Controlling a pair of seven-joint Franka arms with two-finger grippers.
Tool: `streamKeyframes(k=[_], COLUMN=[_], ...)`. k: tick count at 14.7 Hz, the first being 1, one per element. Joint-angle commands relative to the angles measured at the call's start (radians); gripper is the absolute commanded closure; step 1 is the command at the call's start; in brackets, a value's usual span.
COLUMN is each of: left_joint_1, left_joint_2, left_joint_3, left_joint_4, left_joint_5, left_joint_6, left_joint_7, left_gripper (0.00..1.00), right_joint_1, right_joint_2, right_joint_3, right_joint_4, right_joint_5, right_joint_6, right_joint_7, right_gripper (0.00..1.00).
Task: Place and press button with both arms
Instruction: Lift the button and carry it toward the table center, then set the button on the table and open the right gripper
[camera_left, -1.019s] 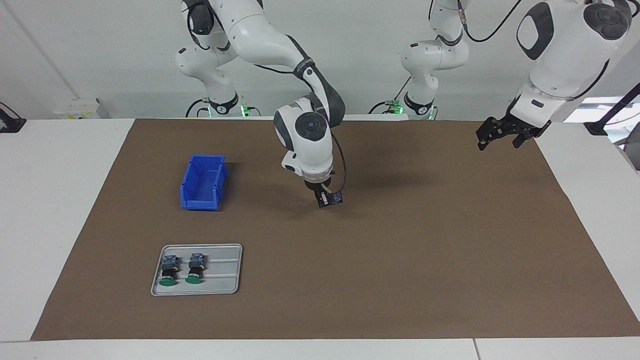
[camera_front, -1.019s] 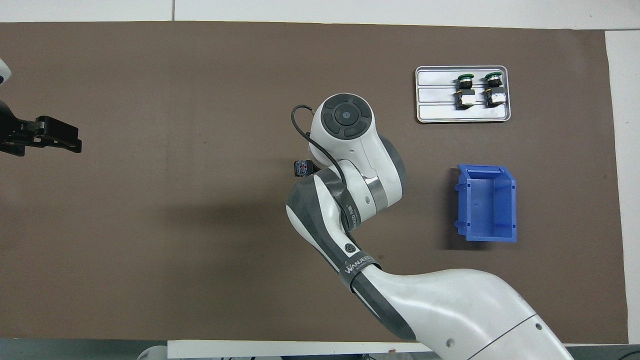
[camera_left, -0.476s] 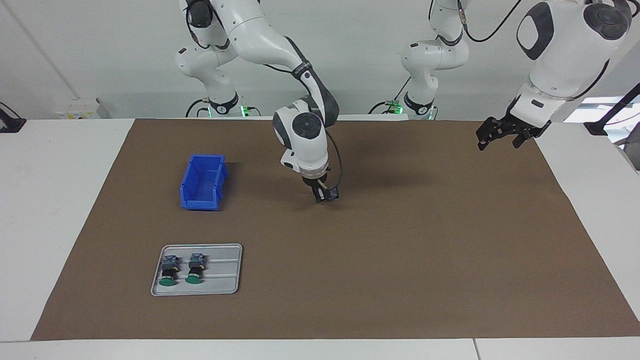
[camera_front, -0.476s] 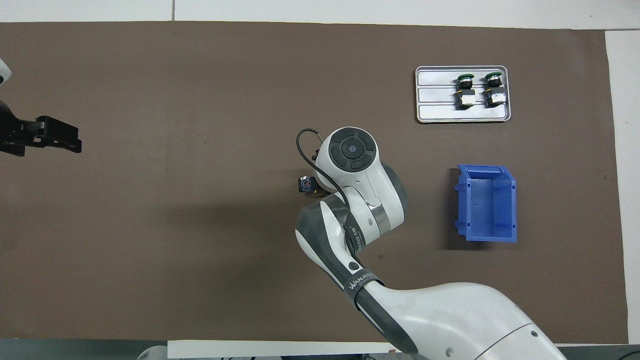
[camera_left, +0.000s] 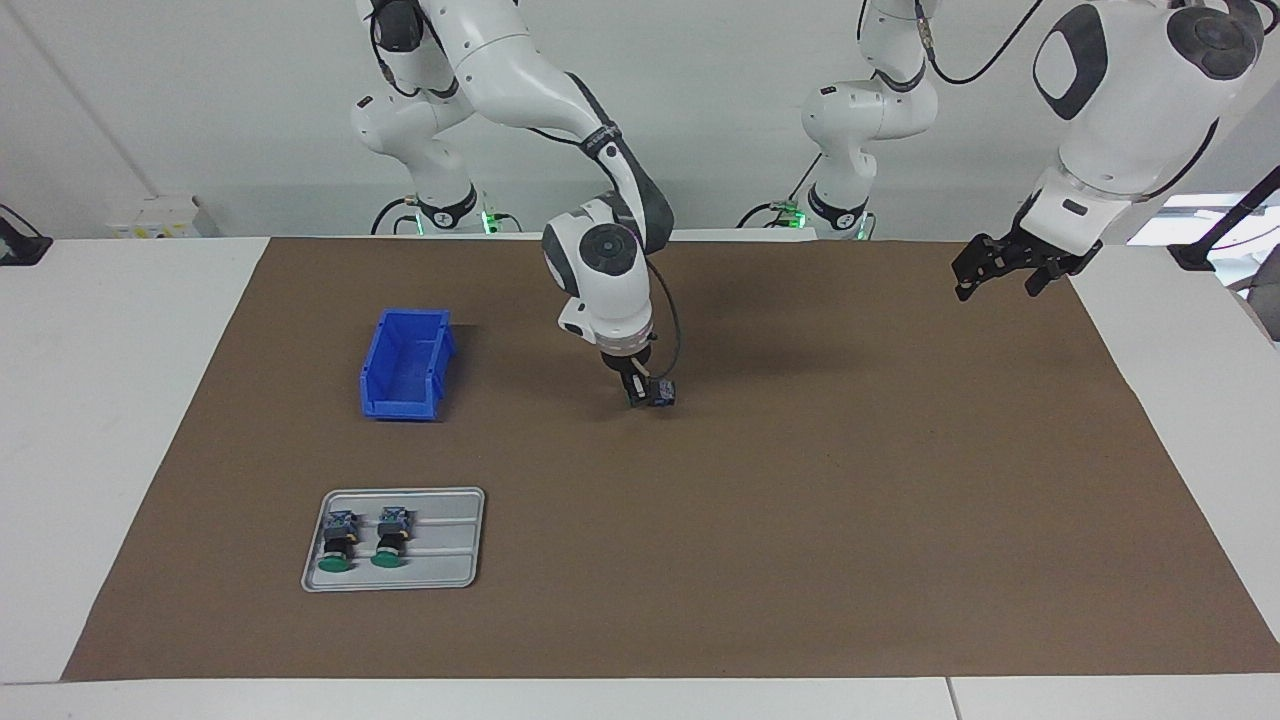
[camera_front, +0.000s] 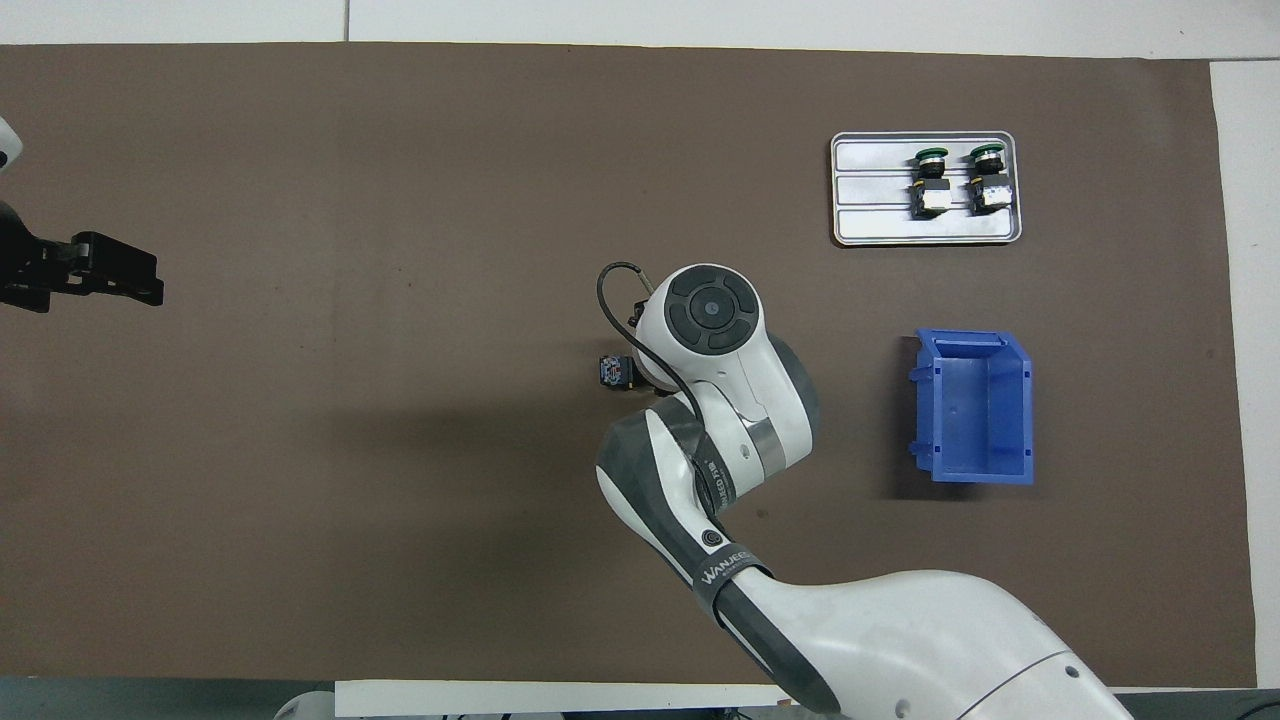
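Button (camera_left: 662, 392) is set down mid-tabletop at the right claw (camera_left: 640, 392); grip state cannot be told. Left claw (camera_left: 1000, 270) is spread apart, hovering over the left arm's tabletop edge.

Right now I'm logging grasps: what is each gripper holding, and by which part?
Right gripper is at the button by its black body; whether it grips cannot be told. Left gripper, open, holds nothing.

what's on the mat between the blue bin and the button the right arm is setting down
Nothing: in the overhead view, bare brown mat separates the blue plastic bin from the small button switch at the right gripper, though the arm's wrist hangs over part of it.
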Motion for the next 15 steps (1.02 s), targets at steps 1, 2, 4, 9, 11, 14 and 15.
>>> streamKeyframes(k=[1, 2, 4, 9, 11, 14, 15], left_joint_1=[0.003, 0.003, 0.003, -0.009, -0.007, -0.030, -0.041], left_joint_2=[-0.027, -0.027, -0.027, -0.029, -0.024, -0.019, -0.016], left_joint_3=[0.004, 0.004, 0.004, 0.003, 0.001, -0.008, -0.006], left_joint_4=[-0.035, -0.035, -0.035, -0.036, -0.033, -0.029, -0.023], left_joint_5=[0.000, 0.000, 0.000, 0.000, 0.000, -0.029, -0.069], left_joint_6=[0.021, 0.021, 0.021, 0.014, 0.027, 0.044, 0.055], left_joint_7=[0.014, 0.014, 0.014, -0.016, -0.135, -0.451, -0.608], left_gripper=[0.00, 0.00, 0.00, 0.00, 0.00, 0.00, 0.00], right_joint_1=[0.003, 0.003, -0.003, -0.038, -0.040, -0.094, -0.134], right_joint_2=[-0.029, -0.029, -0.023, -0.032, -0.067, -0.115, -0.144], right_joint_3=[0.002, 0.002, -0.002, -0.077, -0.123, -0.140, -0.137], right_joint_4=[-0.030, -0.015, 0.048, 0.191, 0.197, 0.197, 0.196], right_joint_5=[0.014, 0.004, -0.011, -0.045, -0.045, -0.049, -0.063], right_joint_6=[-0.005, -0.037, -0.121, -0.298, -0.307, -0.325, -0.340], right_joint_7=[0.009, 0.006, -0.038, -0.392, -0.564, -0.805, -0.933], right_gripper=[0.10, 0.06, 0.05, 0.04, 0.04, 0.04, 0.04])
